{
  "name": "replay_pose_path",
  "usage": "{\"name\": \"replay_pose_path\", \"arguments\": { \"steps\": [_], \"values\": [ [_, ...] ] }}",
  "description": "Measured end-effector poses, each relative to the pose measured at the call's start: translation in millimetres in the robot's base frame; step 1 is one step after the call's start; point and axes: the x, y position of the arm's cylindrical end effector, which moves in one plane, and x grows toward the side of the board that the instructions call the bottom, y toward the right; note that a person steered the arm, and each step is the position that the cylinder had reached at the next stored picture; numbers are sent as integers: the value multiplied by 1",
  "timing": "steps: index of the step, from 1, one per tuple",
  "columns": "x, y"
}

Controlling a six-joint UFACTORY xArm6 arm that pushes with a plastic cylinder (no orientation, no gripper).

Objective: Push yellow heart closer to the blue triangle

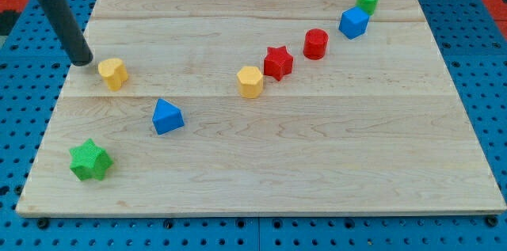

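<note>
Wooden board (261, 180) lying on blue pegboard (475, 61), eight blocks scattered on it. Landmark: blue triangle (167, 116), sitting in the board's left half.

Yellow heart (113, 73) up and to the view's left of the blue triangle, near it but clearly apart, bare wood between the two. My tip (82, 62) just beyond the yellow heart, on the side facing away from the blue triangle, close beside the heart; contact impossible to judge. Dark rod rising from there toward the view's top left corner, leaning slightly. No pincer on this arm, only the rod, so nothing to call spread or pressed together.

Green star (89, 161) down and to the left of the blue triangle, near the board's lower left corner. Yellow hexagon (249, 81) to the right of the blue triangle and a little higher. Red star (278, 62) further up and right, just beside the yellow hexagon. Red cylinder (315, 43) next along the same diagonal. Blue cube (353, 22) and green cylinder (367, 0) farthest from the blue triangle, close together near the board's top right.
</note>
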Motion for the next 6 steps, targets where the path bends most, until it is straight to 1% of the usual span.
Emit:
{"name": "replay_pose_path", "arguments": {
  "steps": [1,2,3,5,6],
  "values": [
    [12,65],
    [17,42],
    [17,-5],
    [37,83],
    [42,65]
  ]
}}
